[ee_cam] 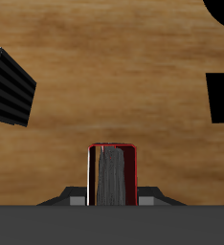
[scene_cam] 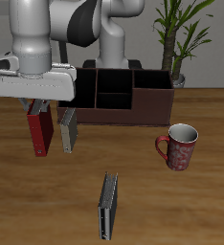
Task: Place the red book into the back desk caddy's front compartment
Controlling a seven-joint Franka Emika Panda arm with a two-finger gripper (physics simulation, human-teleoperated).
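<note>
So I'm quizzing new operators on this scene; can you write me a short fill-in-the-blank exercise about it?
1. The claw is shut on the ____ book.
2. The mug on the table is red and stands ____.
3. The desk caddy stands ____ from the table's front edge than the mug.
4. The number of slim grey books (one, another) is ____.

Missing words: red; upright; farther; two

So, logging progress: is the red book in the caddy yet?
Out. The red book hangs upright in the gripper, beside the caddy.
</note>
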